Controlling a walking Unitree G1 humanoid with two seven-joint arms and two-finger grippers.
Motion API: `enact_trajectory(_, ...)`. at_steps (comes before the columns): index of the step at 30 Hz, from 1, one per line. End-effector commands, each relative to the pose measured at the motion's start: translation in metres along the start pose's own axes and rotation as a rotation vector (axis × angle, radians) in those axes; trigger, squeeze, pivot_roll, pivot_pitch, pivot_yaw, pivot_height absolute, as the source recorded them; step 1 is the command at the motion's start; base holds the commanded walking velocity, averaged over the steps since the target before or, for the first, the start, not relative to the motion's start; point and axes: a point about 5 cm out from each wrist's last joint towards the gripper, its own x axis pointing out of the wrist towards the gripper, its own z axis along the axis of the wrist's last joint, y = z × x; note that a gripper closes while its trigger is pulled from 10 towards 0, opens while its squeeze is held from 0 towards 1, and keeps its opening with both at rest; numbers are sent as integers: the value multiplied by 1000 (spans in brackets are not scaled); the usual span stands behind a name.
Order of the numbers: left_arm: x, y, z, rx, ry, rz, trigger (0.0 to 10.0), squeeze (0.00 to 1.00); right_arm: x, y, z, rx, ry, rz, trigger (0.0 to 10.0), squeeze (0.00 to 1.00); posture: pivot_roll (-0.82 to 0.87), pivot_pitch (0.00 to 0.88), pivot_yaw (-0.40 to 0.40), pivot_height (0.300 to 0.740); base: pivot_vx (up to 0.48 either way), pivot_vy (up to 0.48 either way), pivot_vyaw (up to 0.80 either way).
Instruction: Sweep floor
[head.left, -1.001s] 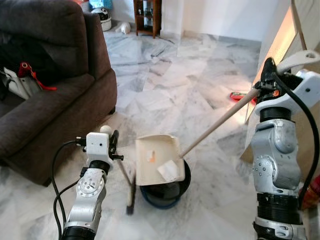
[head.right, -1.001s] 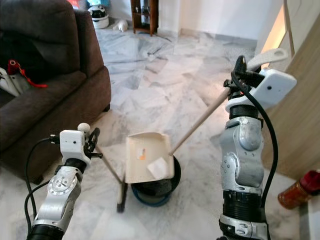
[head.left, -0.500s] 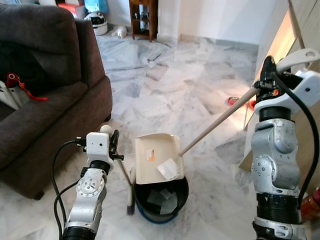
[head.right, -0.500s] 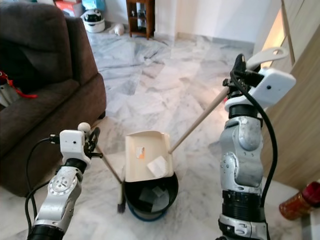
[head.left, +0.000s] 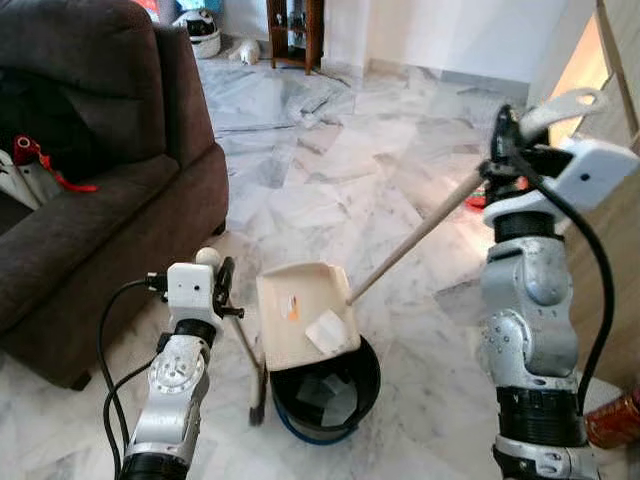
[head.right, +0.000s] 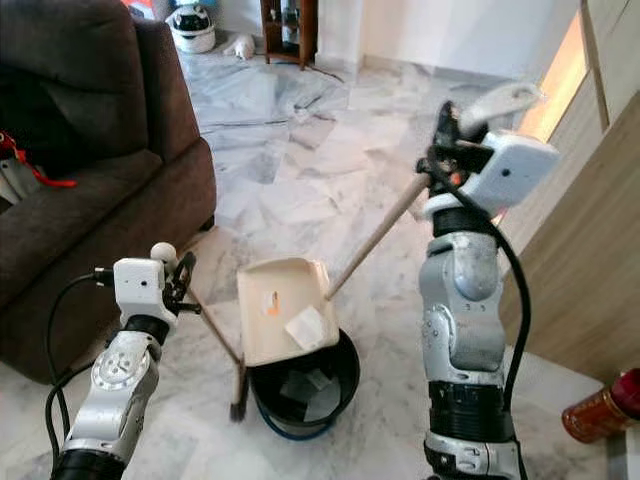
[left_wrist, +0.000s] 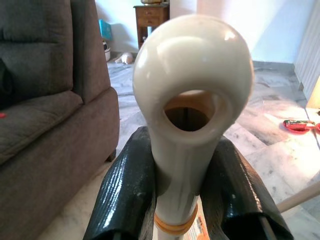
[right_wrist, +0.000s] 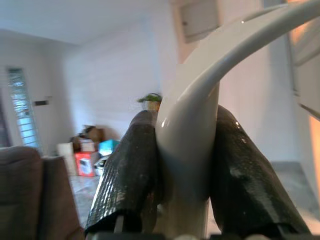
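Dustpan (head.left: 303, 318) now tilted further over bin (head.left: 327, 393), paper (head.left: 327, 328) still on it.

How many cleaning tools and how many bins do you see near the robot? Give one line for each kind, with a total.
Dustpan: 1
Broom: 1
Bin: 1
Total: 3

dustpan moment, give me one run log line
left hand: shut on broom | right hand: shut on dustpan handle | dustpan: tilted over bin
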Motion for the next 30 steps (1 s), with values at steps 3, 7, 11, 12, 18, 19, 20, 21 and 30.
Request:
enact_trajectory(3,2,1,11,0,-60,-1,10000,0,2,17,25,-16,-144,76,10000,0,26,72,10,740,0,0,0)
enact_trajectory(7,1,1,11,-1,-60,-1,10000,0,2,24,31,-74,-189,110,10000,0,26,72,10,740,0,0,0)
enact_trajectory(11,1,0,10,-2,-59,-5,10000,0,1,34,39,-112,-239,147,10000,0,26,72,10,740,0,0,0)
enact_trajectory(12,1,0,10,-4,-59,-6,10000,0,1,39,41,-129,-253,163,10000,0,25,73,10,740,0,0,0)
enact_trajectory(18,2,0,10,-8,-59,-8,10000,0,-7,59,41,-182,-274,253,10000,0,25,74,10,740,0,0,0)
enact_trajectory(19,2,-1,10,-8,-59,-9,10000,0,-8,61,41,-175,-271,261,10000,0,24,75,11,740,0,0,0)
enact_trajectory(20,1,-1,10,-8,-59,-10,10000,0,-12,65,40,-164,-266,276,10000,0,27,76,10,740,0,0,0)
enact_trajectory(21,1,-1,10,-8,-59,-10,10000,0,-13,67,39,-164,-264,281,10000,0,27,76,10,740,0,0,0)
enact_trajectory(30,2,-1,10,-11,-57,-15,10000,0,-30,68,34,-249,-238,318,10000,0,18,82,14,740,0,0,0)
